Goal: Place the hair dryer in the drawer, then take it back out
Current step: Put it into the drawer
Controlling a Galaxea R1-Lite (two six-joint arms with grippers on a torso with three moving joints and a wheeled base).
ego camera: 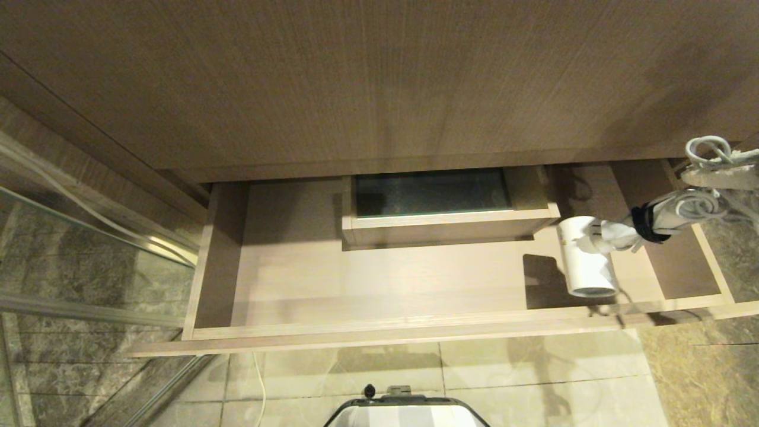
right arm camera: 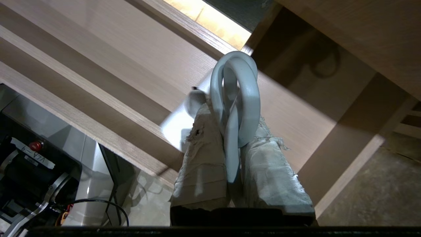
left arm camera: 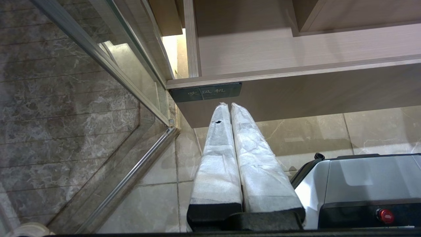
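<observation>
In the head view, one hair dryer [ego camera: 584, 264] is seen hanging over the right end of the open drawer [ego camera: 379, 279], barrel pointing down toward the drawer floor. It is carried by its bundled cord [ego camera: 682, 210], apparently so it can be lowered in from above; whether it touches the floor cannot be told.

In the left wrist view, the left gripper [left arm camera: 227, 107] is parked below the drawer front, its two fingers pressed together on nothing.

In the right wrist view, the right gripper [right arm camera: 230, 131] is clamped on one cord loop, the dryer dangling beyond.
</observation>
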